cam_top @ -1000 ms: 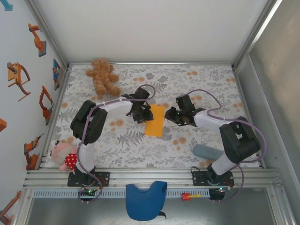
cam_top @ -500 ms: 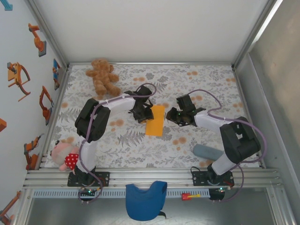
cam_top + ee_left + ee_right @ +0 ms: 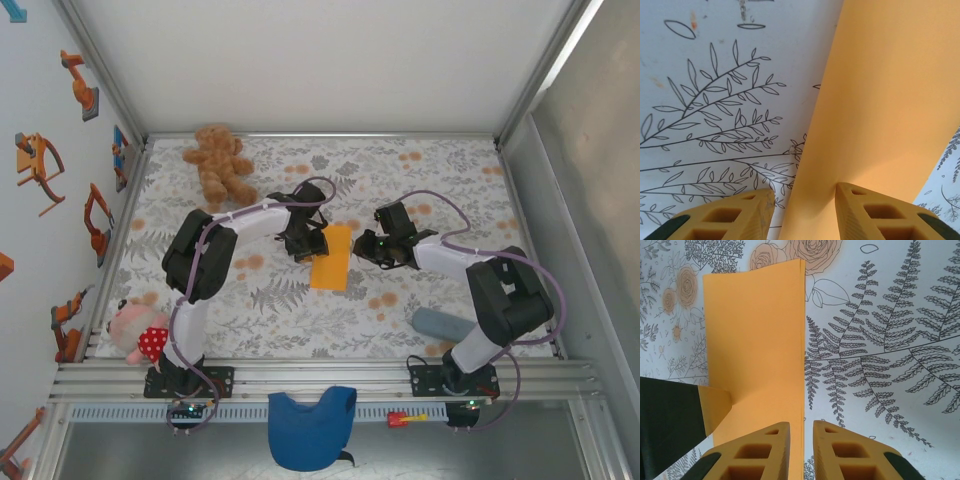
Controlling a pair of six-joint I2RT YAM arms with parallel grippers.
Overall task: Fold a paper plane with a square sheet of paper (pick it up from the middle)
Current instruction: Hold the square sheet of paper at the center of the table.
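- Over the last second the left tool [image 3: 313, 243] has stayed at the left edge of the bright orange square sheet of paper [image 3: 332, 258]. The right tool [image 3: 372, 250] has hardly moved and sits at the sheet's right edge.
- The sheet has not shifted. It lies flat at about the middle of the floral-patterned bench [image 3: 420, 190], between the two tools.
- With a tool on each long edge, the next crease or a re-grip looks about to start. No pointed dart shape exists yet, so most of the folding seems still to come.
- Left tool: its fingers stand well apart, with the sheet's left edge running between them and nothing clamped.
- Right tool: its fingers are nearly together, with a narrow gap straddling the right edge, and no pinch shows.
- The sheet is a narrow rectangle, apparently folded in half, since doubled layers show along its right edge. It is plain and smooth, with no diagonal folds.
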